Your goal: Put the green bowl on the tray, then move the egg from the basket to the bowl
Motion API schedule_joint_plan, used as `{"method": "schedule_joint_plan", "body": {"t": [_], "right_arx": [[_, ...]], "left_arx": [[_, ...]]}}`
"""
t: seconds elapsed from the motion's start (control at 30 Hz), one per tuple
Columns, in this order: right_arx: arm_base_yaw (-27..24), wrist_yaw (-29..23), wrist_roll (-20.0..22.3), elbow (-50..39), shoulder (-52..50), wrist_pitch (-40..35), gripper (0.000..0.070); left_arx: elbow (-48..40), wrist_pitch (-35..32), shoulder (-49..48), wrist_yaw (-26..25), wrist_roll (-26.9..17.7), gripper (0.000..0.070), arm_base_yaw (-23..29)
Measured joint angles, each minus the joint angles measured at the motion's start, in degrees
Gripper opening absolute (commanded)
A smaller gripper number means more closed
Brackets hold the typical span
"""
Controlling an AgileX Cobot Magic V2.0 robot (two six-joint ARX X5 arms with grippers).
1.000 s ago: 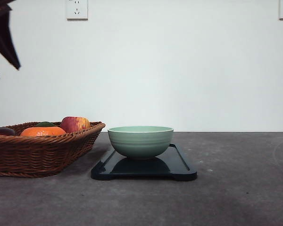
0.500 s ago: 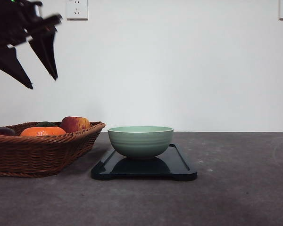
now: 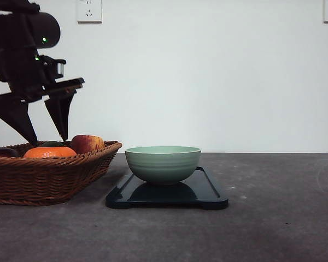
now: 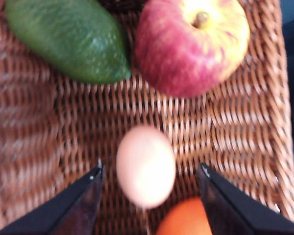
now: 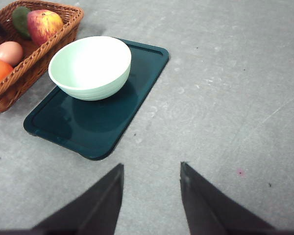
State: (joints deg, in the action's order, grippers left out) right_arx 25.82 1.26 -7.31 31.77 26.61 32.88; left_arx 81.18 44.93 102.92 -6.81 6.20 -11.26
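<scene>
Green bowl [image 3: 163,164] already sat on the tray [image 3: 208,192], toward its basket-side end, so step one looked done. Egg [image 4: 146,165] was still lying in the basket [image 3: 49,177], on the wicker between an apple [image 4: 191,46], a green fruit [image 4: 68,39] and an orange [image 4: 186,220], touching none clearly. Left gripper [image 3: 42,136] hung just above the basket contents, jaws wide apart; in the left wrist view the egg sat between the two tips, not yet gripped. Right gripper [image 5: 151,193] was over bare counter [image 5: 235,98] well apart from the tray, jaws open and holding nothing. Judged left to do: close on egg, lift, carry over to the bowl, release. Bowl was empty inside
</scene>
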Motion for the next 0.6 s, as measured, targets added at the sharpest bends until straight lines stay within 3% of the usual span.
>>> {"method": "schedule_joint_plan", "body": {"t": [0.6], "right_arx": [[0.0, -1.5, 0.0, 0.0, 0.0, -0.6, 0.0223]], "left_arx": [[0.0, -2.1, 4.4, 0.5, -0.2, 0.0387, -0.2]]}}
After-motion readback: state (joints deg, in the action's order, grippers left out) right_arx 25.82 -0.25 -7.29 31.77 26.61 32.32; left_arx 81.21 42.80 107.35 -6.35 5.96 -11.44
